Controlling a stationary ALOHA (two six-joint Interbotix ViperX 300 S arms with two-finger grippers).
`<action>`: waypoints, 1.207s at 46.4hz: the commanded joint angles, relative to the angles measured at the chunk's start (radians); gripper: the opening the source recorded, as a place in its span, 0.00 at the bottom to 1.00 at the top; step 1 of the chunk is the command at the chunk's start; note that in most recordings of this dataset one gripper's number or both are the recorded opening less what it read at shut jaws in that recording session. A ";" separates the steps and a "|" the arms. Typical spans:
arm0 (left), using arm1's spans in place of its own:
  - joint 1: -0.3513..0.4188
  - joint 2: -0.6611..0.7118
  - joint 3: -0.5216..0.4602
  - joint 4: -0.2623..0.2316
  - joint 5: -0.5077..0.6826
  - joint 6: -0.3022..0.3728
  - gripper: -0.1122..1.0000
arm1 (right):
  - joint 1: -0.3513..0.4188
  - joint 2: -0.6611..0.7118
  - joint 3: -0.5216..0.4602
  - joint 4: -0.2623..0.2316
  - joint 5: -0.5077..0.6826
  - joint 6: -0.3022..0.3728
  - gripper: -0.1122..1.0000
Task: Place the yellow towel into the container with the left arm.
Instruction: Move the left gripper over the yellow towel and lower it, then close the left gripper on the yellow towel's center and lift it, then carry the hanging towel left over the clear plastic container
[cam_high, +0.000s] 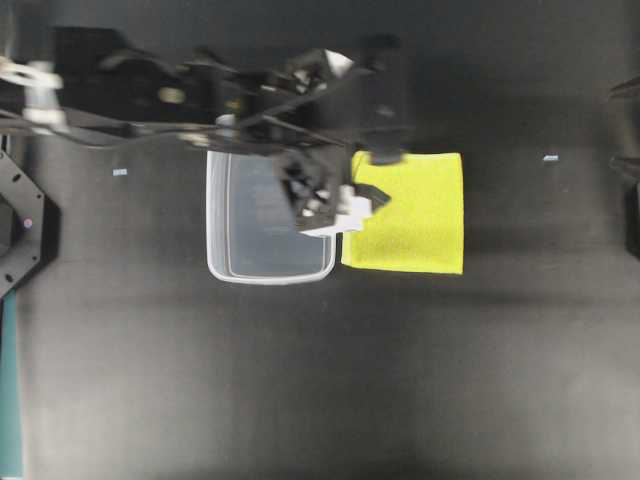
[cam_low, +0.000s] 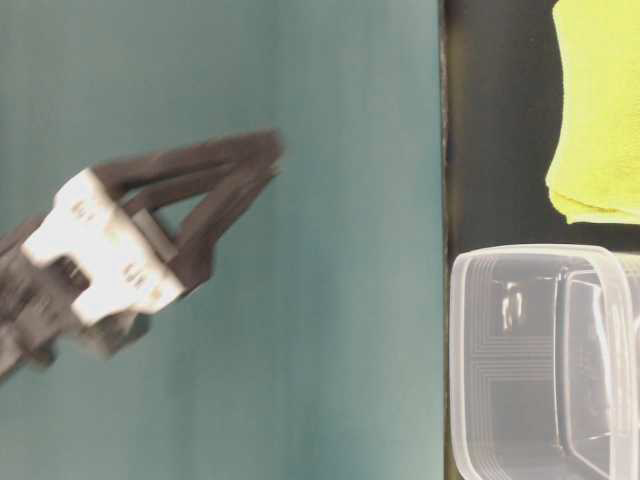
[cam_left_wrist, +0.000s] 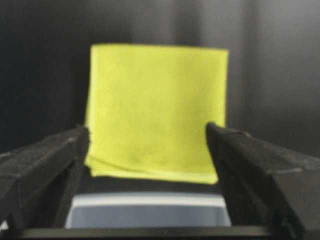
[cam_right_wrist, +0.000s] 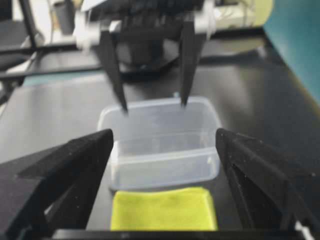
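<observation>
two things of the task are seen lying side by side on the black table (cam_high: 300, 380): the yellow towel (cam_high: 410, 215) and the container (cam_high: 262, 222), with the towel's edge just beside the tub's rim. the towel is laid flat and folded square, outside the container, on the right of the overhead view. the left gripper (cam_high: 372, 172) is held above the boundary between tub and towel, reaching in from the left of that view. in the left wrist view its fingers (cam_left_wrist: 42, 165) are spread wide, and the towel is framed between them, beyond the tips, untouched; a strip of the container's rim is seen below the towel's near edge. in the right wrist view the left gripper's two fingers are seen hanging well apart above the far rim of the tub, gripping nothing. the right gripper (cam_right_wrist: 162, 175) is likewise spread wide, with nothing between its jaws, and the towel and container are seen past its tips.
</observation>
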 joint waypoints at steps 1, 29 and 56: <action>-0.006 0.091 -0.095 0.003 0.054 0.046 0.92 | -0.015 -0.003 -0.020 0.003 0.008 -0.002 0.82; -0.011 0.474 -0.270 0.003 0.140 0.155 0.91 | -0.015 -0.008 -0.020 0.005 -0.002 0.017 0.81; -0.035 0.523 -0.302 0.003 0.160 0.153 0.26 | -0.015 -0.023 -0.008 0.005 -0.020 0.049 0.81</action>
